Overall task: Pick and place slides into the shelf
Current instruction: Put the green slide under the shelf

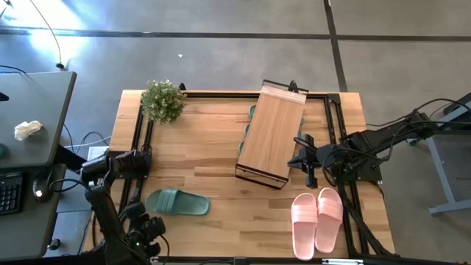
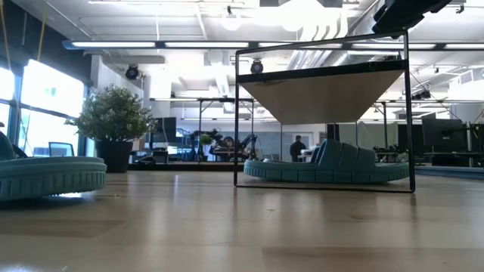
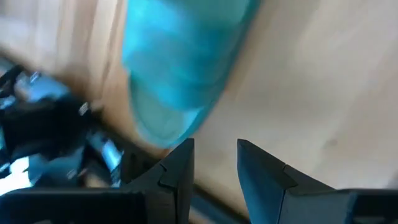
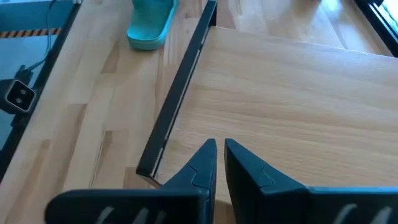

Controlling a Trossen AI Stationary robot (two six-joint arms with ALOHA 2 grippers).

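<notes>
1. A wooden table [image 1: 221, 184] stands on a grey concrete floor; the low view looks across it into a bright workshop with ceiling lights and a person far off.
2. A small potted plant [image 1: 163, 100] sits at the table's far left corner.
3. The shelf [image 1: 271, 135] lies near the far right part of the table, turned a little off square, its plank top facing up.
4. Green slides [image 2: 325, 165] lie under the shelf; in the high view their heels poke out along its left edge.
5. One more green slide [image 1: 177, 202] lies alone near the front left, sole down, well apart from the shelf.
6. The pink pair [image 1: 317, 221] lies side by side at the front right, just in front of the shelf's near end.
7. The left gripper [image 3: 214, 163] hangs over the front left edge of the table beside the lone green slide, its jaws partly open with a clear gap and nothing between them.
8. The right gripper [image 4: 220, 155] is above the shelf's right side, jaws nearly together and holding nothing; the shelf's dark frame edge runs just beside it.
</notes>
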